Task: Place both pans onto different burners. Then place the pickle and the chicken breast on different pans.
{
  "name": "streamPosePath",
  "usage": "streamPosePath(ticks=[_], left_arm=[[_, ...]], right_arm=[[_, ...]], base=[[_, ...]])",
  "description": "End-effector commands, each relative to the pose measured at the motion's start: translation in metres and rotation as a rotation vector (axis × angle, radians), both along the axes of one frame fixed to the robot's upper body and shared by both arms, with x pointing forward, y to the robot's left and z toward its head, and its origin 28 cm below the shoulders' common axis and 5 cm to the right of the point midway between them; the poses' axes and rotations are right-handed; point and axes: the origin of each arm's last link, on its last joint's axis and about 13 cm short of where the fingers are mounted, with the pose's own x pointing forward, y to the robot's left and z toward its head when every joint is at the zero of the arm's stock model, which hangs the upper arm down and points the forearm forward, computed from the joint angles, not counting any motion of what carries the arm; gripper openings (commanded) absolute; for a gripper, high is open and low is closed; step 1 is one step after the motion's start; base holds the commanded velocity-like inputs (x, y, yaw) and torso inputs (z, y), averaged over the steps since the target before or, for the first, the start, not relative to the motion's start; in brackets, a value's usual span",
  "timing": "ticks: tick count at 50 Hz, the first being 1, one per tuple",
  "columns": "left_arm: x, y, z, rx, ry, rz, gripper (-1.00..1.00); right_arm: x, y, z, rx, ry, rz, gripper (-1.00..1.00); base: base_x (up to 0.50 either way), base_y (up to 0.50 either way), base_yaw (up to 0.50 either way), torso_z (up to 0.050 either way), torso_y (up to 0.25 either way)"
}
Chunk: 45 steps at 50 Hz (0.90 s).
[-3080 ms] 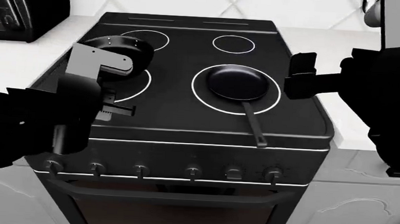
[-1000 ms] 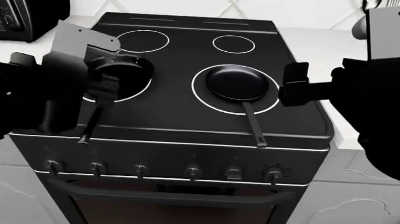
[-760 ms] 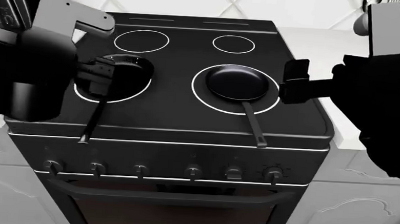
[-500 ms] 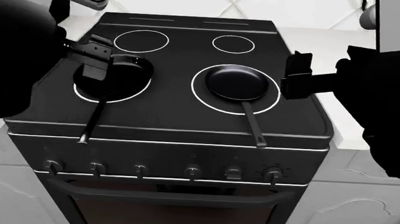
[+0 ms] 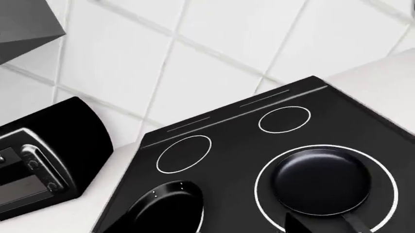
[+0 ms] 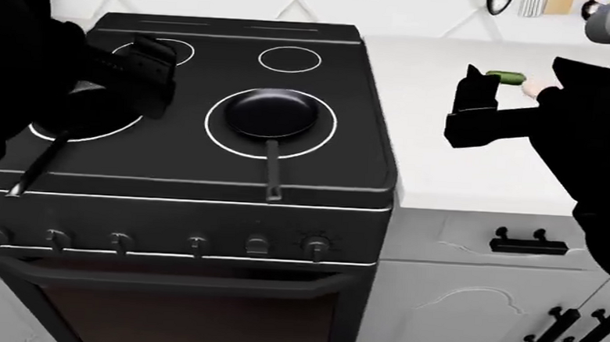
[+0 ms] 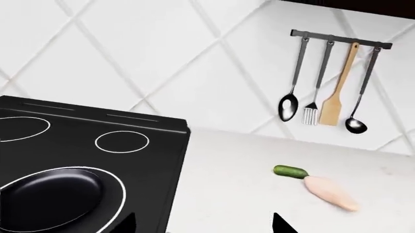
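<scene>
One pan (image 6: 271, 113) sits inside the right large burner (image 6: 317, 144), handle toward the stove front. The other pan (image 6: 91, 111) lies on the left large burner (image 6: 87, 139), partly covered by my left arm. My left gripper (image 6: 151, 75) hovers above that pan's far rim, open and empty. On the white counter right of the stove lie the green pickle (image 7: 290, 171) and the pale chicken breast (image 7: 331, 192), end to end. My right gripper (image 6: 473, 109) hangs open over the counter, short of both. The head view shows the pickle (image 6: 506, 76) and a sliver of chicken breast (image 6: 534, 90).
Two smaller white circles (image 6: 290, 58) mark the back of the stovetop. A black toaster oven (image 5: 45, 155) stands on the counter left of the stove. A rail of hanging utensils (image 7: 331, 87) is on the tiled wall. Knobs (image 6: 317, 246) line the stove front.
My left gripper set the pan on the left large burner, let go and rose clear. The head view swung right, bringing the counter with the pickle and chicken breast into sight.
</scene>
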Motion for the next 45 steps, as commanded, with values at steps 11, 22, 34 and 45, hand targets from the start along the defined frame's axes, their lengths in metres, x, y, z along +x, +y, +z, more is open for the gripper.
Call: streamPosePath(ticks=[11,22,34,45], left_arm=[[-0.0042,-0.0026,-0.0007,0.001,-0.018,-0.036,1.00],[-0.0044,-0.0036,0.0012,0.005,-0.022,-0.039,1.00],[-0.0042,-0.0040,0.0018,0.005,-0.022,-0.040,1.00],[-0.0033,-0.0049,0.0001,0.006,-0.018,-0.044,1.00]], right_arm=[[-0.0015,-0.0062,-0.0016,0.018,-0.036,-0.036,1.00],[-0.0022,-0.0071,-0.0008,0.027,-0.030,-0.054,1.00],[-0.0020,-0.0089,-0.0022,0.023,-0.029,-0.068,1.00],[-0.0017,-0.0096,-0.0027,0.021,-0.030,-0.072,1.00]], base=[[0.30,-0.50,0.00,0.000,0.000],[0.07,-0.50,0.00,0.000,0.000],[0.00,-0.50,0.00,0.000,0.000],[0.00,-0.50,0.00,0.001,0.000]])
